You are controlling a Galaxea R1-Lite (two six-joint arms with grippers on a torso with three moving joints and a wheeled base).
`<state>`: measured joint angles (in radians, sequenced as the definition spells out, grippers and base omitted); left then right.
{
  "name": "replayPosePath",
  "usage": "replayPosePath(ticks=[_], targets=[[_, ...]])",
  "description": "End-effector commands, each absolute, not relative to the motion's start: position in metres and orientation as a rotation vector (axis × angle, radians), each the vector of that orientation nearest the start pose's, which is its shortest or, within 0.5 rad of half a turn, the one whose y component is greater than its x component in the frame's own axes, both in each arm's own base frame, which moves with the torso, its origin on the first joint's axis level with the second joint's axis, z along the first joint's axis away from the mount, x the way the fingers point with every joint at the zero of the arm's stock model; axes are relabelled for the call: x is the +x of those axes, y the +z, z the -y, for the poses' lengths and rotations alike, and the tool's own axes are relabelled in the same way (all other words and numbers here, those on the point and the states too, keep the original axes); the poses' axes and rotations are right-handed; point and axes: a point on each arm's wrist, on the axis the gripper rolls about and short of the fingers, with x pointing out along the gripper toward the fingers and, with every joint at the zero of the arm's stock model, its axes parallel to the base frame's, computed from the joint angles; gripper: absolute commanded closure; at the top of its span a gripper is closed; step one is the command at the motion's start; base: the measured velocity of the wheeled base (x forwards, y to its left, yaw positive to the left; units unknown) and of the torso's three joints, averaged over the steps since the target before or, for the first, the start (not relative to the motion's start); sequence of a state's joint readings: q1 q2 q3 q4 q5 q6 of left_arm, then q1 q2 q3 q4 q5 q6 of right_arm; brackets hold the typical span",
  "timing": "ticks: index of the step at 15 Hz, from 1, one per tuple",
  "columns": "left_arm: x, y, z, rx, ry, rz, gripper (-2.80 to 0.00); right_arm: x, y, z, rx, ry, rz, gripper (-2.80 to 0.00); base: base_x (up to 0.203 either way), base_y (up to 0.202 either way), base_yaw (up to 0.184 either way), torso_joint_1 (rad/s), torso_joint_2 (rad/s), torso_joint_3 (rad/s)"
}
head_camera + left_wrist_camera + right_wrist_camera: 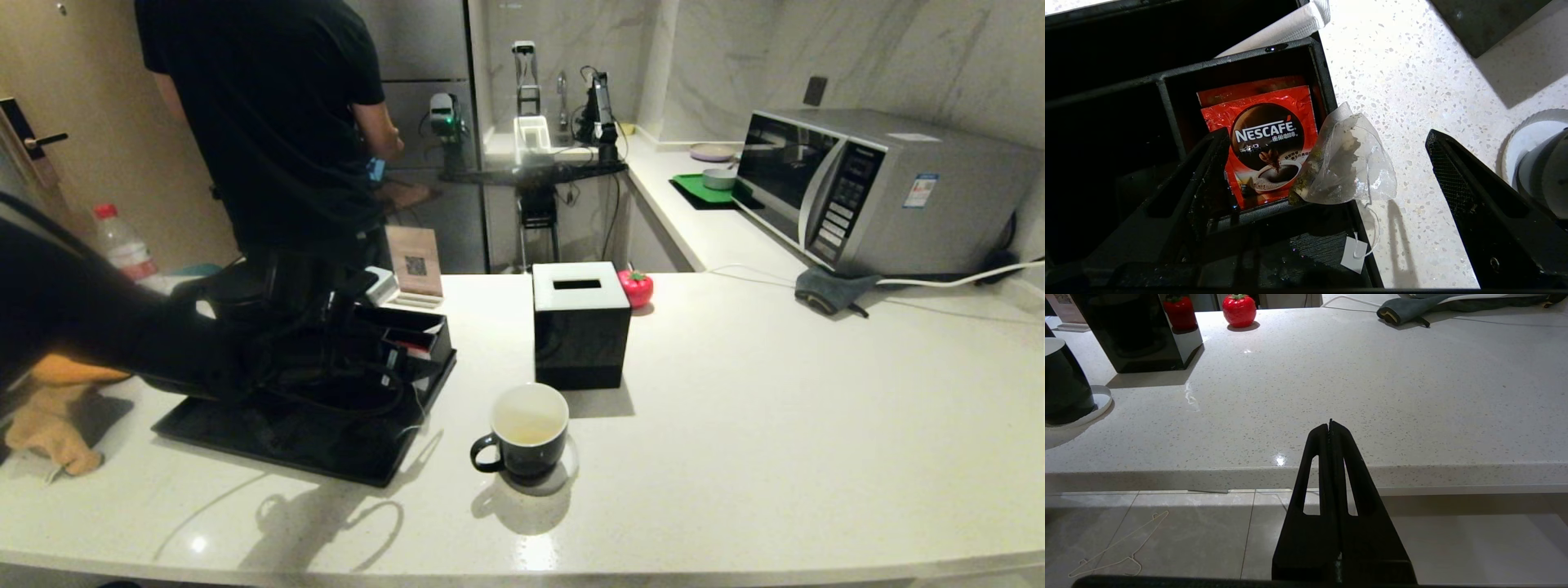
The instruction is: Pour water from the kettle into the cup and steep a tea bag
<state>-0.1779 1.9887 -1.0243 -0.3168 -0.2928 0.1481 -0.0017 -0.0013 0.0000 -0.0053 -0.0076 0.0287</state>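
While the head view shows only a dark arm reaching in from the left edge over the black tray [326, 457], the left wrist view reveals what it hides: the left gripper [1327, 204] with its jaws spread wide, one black finger [1184, 192] low in the tray's compartment, the other at the lower right over the speckled white surface [1412, 81]. Between the two jaws, at the frame's centre, lies the translucent greyish mesh tea bag [1347, 167], propped on the compartment's rim; I cannot tell whether either jaw touches it. Its thin white string drops to a small paper tag [1354, 255] at lower centre. Just left of the bag stands a red Nescafé packet [1267, 139] inside the compartment.

Only the right wrist view shows the right gripper [1331, 428], jaws pressed together, at the surface's near edge above a tiled floor.

In the head view's lower centre stands the small glossy black cup [526, 441], faintly yellowish water [526, 431] inside; behind it a black cube tissue box [580, 327], then a red tomato-shaped ornament [636, 287]. At upper right sits a silver microwave [882, 192].
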Motion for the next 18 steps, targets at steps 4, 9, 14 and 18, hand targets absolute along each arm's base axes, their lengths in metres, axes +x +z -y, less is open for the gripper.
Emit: replayPosePath(ticks=[4,9,14,18], targets=[[0.3599,0.1090,0.0708,0.102,-0.502,-0.623,-2.80,-0.0228,0.0761,0.0001,0.029,-0.009,0.006,0.00,0.000,0.000,0.000,0.000,0.00,0.000],[0.3615,0.1086,0.0699,0.101,-0.499,-0.622,0.00,-0.0228,0.0761,0.0002,0.029,-0.010,0.006,0.00,0.000,0.000,0.000,0.000,0.00,0.000],[0.3628,0.1114,0.0673,0.099,-0.491,-0.612,0.00,-0.0228,0.0761,0.0002,0.029,-0.011,0.006,0.00,0.000,0.000,0.000,0.000,0.00,0.000],[0.3613,0.1159,0.0653,0.099,-0.486,-0.601,0.00,-0.0228,0.0761,0.0001,0.029,-0.009,0.006,0.00,0.000,0.000,0.000,0.000,0.00,0.000]])
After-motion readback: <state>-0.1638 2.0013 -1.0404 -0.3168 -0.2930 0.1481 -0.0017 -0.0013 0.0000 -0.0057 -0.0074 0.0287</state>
